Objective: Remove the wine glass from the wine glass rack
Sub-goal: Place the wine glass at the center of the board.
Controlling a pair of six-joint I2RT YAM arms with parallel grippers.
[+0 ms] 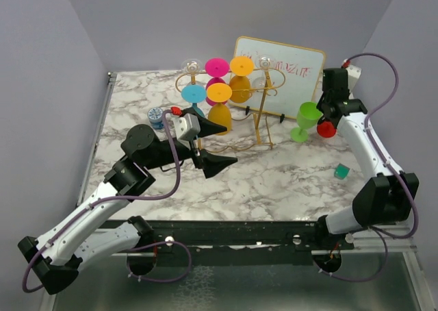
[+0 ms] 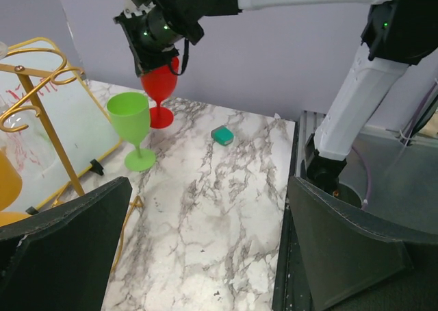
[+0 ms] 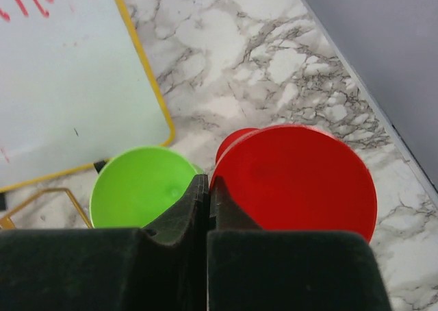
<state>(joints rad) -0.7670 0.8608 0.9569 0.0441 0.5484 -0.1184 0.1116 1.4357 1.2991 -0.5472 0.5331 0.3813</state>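
The gold wire wine glass rack [image 1: 263, 105] stands at the table's back middle; it also shows at the left of the left wrist view [image 2: 34, 85]. Several coloured glasses hang upside down on it, among them a pink one [image 1: 217, 68] and an orange one [image 1: 219, 95]. My right gripper [image 1: 328, 116] is right of the rack, shut on the rim of a red wine glass [image 3: 294, 181], whose foot is at the table [image 2: 161, 117]. A green wine glass [image 1: 306, 119] stands upright just left of it. My left gripper [image 1: 219, 146] is open and empty in front of the rack.
A gold-framed whiteboard [image 1: 280, 75] leans behind the rack. A small teal block [image 1: 341, 171] lies at the right front. A small blue and white object [image 1: 156, 117] sits left of the rack. The table's right edge [image 2: 295, 160] runs next to the right arm's base.
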